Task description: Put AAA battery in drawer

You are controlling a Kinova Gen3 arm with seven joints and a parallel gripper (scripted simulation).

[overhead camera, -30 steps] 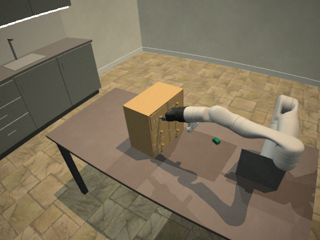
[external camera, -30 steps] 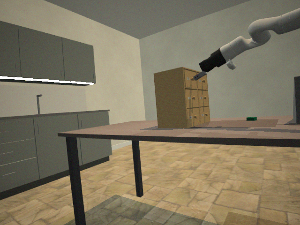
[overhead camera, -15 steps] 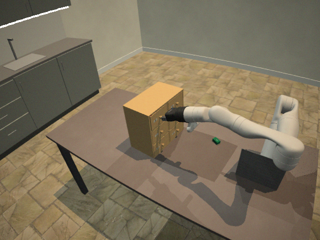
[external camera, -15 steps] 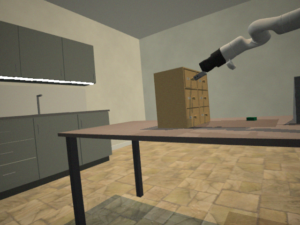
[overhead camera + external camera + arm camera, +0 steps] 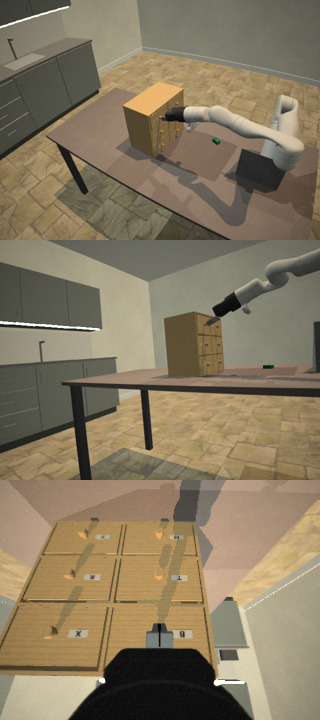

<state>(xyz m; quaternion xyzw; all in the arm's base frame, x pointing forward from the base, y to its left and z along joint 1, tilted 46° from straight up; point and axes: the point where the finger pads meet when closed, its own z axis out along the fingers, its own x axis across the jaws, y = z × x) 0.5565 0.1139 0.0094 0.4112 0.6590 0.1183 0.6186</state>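
Note:
The small wooden chest [image 5: 152, 98] [image 5: 180, 343] [image 5: 150, 580] stands upright near the middle of the table, with six drawers in two columns. All the drawers look pushed in. The drawer marked B [image 5: 155, 118] [image 5: 202, 323] [image 5: 130, 630] is in the top row. My gripper [image 5: 162, 118] [image 5: 212, 321] [image 5: 159, 631] is shut, its fingertips pressed together right in front of that drawer's face beside its label. The fingers hide the drawer's knob. I see no AAA battery in any view.
A small green block [image 5: 216, 140] [image 5: 268, 366] lies on the table [image 5: 103, 129] between the chest and the arm's dark base [image 5: 258, 170]. Kitchen cabinets stand off to the left, away from the table.

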